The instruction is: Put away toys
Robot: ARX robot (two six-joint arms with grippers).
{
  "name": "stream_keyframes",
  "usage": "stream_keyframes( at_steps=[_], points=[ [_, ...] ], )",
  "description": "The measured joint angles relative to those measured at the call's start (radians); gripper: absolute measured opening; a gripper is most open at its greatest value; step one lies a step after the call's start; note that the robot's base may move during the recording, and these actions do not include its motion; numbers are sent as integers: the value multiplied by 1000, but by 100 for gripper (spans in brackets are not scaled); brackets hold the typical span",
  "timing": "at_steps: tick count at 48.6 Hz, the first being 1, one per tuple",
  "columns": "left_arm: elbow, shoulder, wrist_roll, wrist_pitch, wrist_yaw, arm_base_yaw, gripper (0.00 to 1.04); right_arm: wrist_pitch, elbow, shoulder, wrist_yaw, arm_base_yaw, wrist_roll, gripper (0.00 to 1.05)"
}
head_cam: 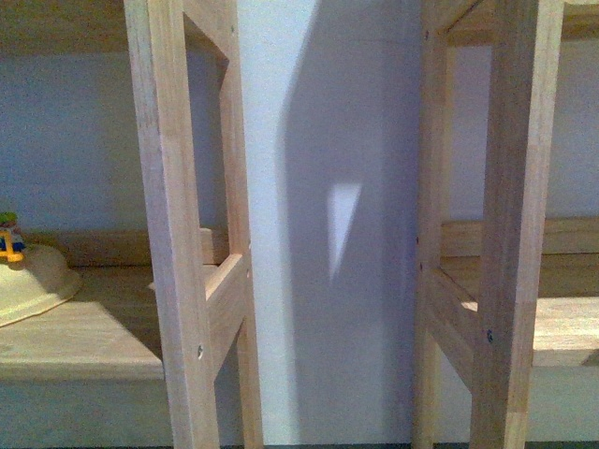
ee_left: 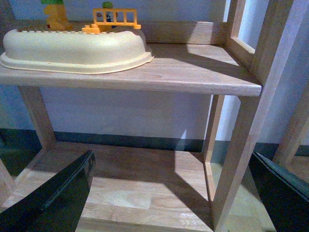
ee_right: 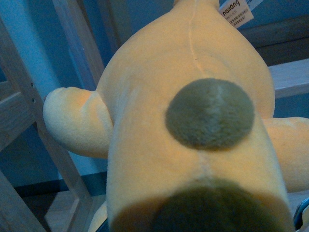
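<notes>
Likely step: transport of plush toy (ee_right: 193,96) to shelf tabletop (ee_left: 193,72). Plush hangs close against right pincer, filling view; grip hidden, cannot tell. Idle left pincer (ee_left: 173,159) released, empty. Next: set plush on tabletop ahead, release.

Basin (head_cam: 33,285) on left shelf (head_cam: 103,327); second shelf (head_cam: 562,318) right.

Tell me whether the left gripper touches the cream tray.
Apart. The left wrist view shows the left gripper well clear of the cream tray, with the shelf board between them.
</notes>
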Motion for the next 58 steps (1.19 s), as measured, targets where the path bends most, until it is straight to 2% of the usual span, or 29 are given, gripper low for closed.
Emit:
stream_keyframes(
  at_steps=[12, 14, 17, 21, 29, 39, 45, 53, 58],
  points=[
    [0, 0, 0, 0, 0, 0, 99, -6, 3, 1, -14, -3, -3, 20],
    [0, 0, 0, 0, -1, 0, 99, -62, 8, 10, -88, -37, -45, 20],
    [0, 0, 0, 0, 0, 0, 99, -64, 16, 60, -166, -94, -88, 20],
    [0, 0, 0, 0, 0, 0, 99, -5, 69, 131, -212, -176, -110, 20],
    [0, 0, 0, 0, 0, 0, 99, 81, 287, 264, -319, -308, -119, 20],
    [0, 0, 0, 0, 0, 0, 99, 128, 492, 407, -404, -380, -129, 20],
    [0, 0, 0, 0, 0, 0, 99, 176, 719, 560, -455, -444, -125, 20],
    [0, 0, 0, 0, 0, 0, 99, 180, 959, 730, -474, -471, -125, 20],
    [0, 0, 0, 0, 0, 0, 99, 117, 1159, 862, -482, -472, -116, 20]
  ],
)
